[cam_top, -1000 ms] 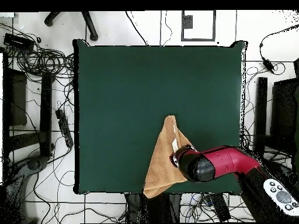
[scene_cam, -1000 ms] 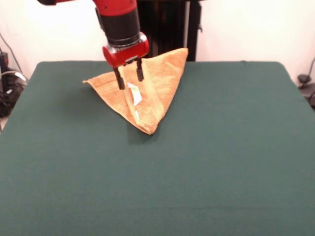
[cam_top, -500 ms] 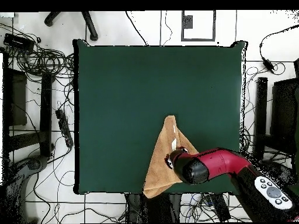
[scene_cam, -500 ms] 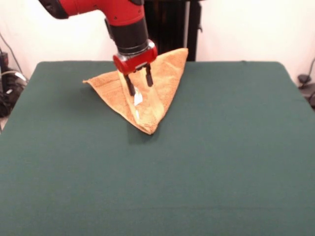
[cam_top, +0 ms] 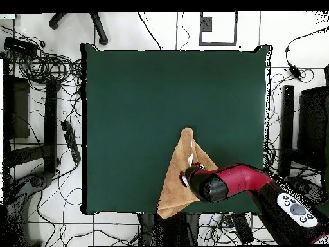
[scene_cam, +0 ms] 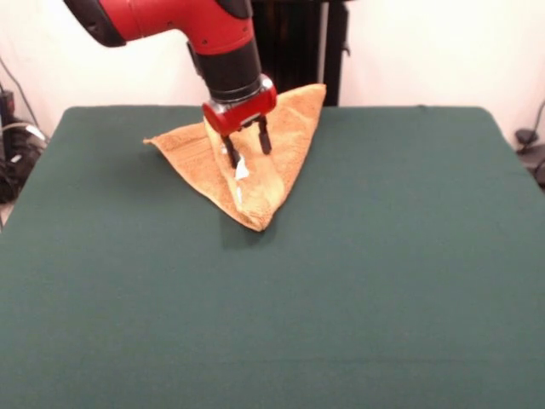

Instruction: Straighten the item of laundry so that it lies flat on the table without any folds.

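front view: one golden-orange towel (scene_cam: 255,162) lies folded into a triangle near the far edge of the one green table (scene_cam: 358,281), and the single gripper (scene_cam: 247,146) is down at its upper fold with its two fingers spread, apparently lined up by the white label (scene_cam: 241,169) to take hold of a layer and peel it back. overhead view: the same towel (cam_top: 177,183) sits near the table's (cam_top: 141,116) robot-side edge, one corner overhanging, with the arm's head hiding the jaws.
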Controlling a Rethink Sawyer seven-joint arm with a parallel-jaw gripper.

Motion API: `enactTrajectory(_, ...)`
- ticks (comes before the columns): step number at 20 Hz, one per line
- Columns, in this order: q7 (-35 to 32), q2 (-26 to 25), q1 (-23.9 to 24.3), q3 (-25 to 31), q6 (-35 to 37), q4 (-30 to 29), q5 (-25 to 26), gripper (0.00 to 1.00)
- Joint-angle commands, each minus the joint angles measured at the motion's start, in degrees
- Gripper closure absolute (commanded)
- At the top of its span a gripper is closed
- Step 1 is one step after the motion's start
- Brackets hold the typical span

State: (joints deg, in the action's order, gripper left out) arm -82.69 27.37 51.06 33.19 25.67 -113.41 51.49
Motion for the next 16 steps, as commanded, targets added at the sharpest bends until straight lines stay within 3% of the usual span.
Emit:
enactTrajectory(1,3.9,-4.3,-1.3,2.2,-0.8,6.7,2.2,0.0)
enactTrajectory(5,4.6,-4.8,-0.9,2.9,-1.9,6.9,2.9,0.0)
enactTrajectory(6,4.2,-5.0,-0.5,3.1,-3.1,6.7,3.2,1.0)
enactTrajectory(16,-1.5,-0.7,-3.3,0.6,-5.9,4.3,3.8,1.0)
